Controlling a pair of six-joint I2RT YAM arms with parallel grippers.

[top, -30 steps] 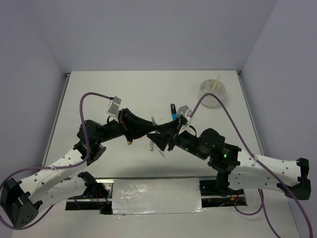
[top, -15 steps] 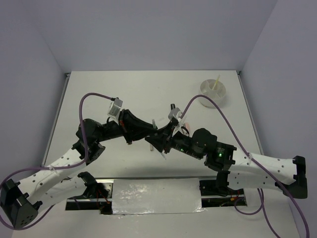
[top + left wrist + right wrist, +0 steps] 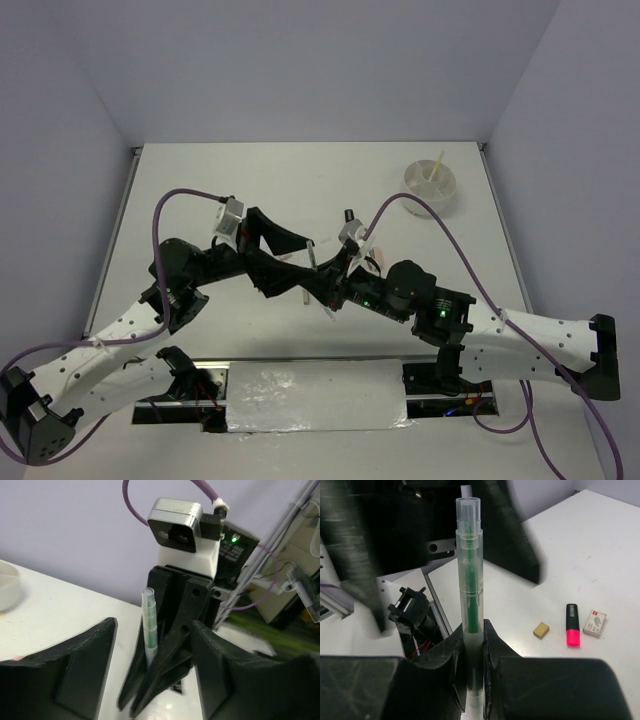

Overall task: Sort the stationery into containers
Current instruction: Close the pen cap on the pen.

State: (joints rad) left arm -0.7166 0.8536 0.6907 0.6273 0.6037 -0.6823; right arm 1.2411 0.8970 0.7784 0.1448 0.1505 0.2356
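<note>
My right gripper [image 3: 472, 641] is clamped on a clear pen [image 3: 469, 570] with a green core, holding it upright over the near middle of the table [image 3: 230, 180]. My left gripper [image 3: 154, 630] faces it with its fingers spread apart, one on each side of the pen and not touching it. The two wrists crowd each other here. On the table beneath the left gripper lie a tan eraser [image 3: 541, 629], a pink-and-black highlighter [image 3: 572, 626] and a white eraser [image 3: 595, 622]. The white bowl [image 3: 412, 182] sits far right, well apart, with a yellow stick [image 3: 437, 165] leaning in it. The right arm's purple cable [image 3: 445, 220] loops past the bowl's near side.
</note>
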